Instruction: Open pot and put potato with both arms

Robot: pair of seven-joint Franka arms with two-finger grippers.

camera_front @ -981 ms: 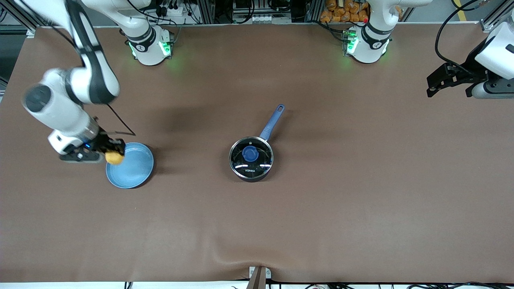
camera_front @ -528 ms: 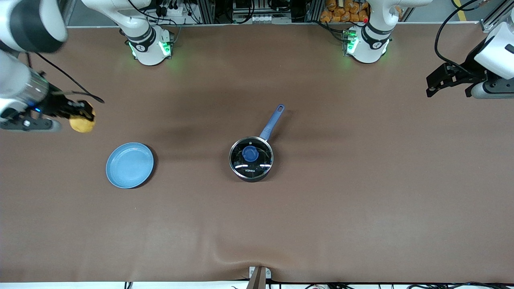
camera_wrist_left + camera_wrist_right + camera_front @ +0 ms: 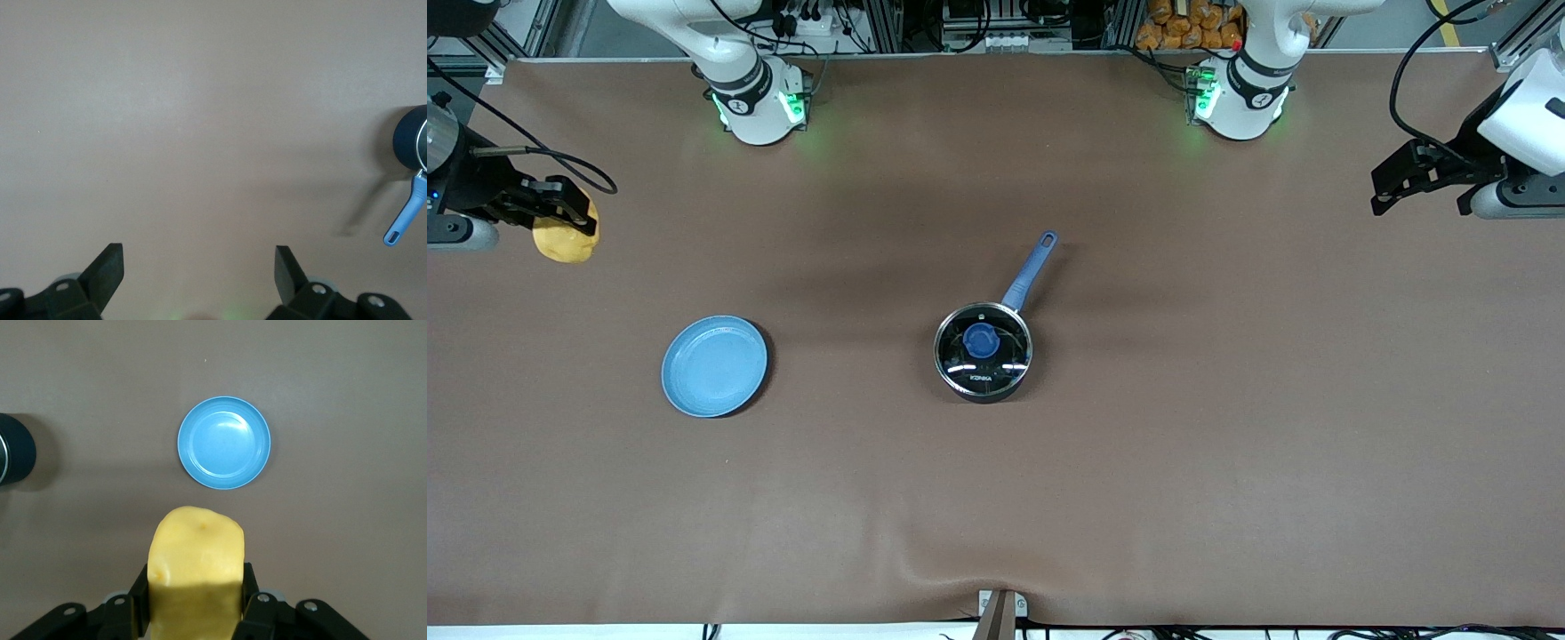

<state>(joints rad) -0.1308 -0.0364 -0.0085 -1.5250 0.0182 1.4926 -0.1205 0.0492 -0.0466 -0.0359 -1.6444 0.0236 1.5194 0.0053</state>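
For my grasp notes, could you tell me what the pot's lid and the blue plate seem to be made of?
The lid looks like clear glass: the pot's dark inside shows through, with bright glints. Its knob looks like matte blue plastic. The plate could be glazed ceramic or plastic: smooth, with a soft sheen.

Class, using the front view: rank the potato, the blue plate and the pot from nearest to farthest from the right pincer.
1. potato: clamped in the right pincer, at the right arm's end of the table.
2. blue plate: on the table, toward that same end.
3. pot: mid-table, lid on.
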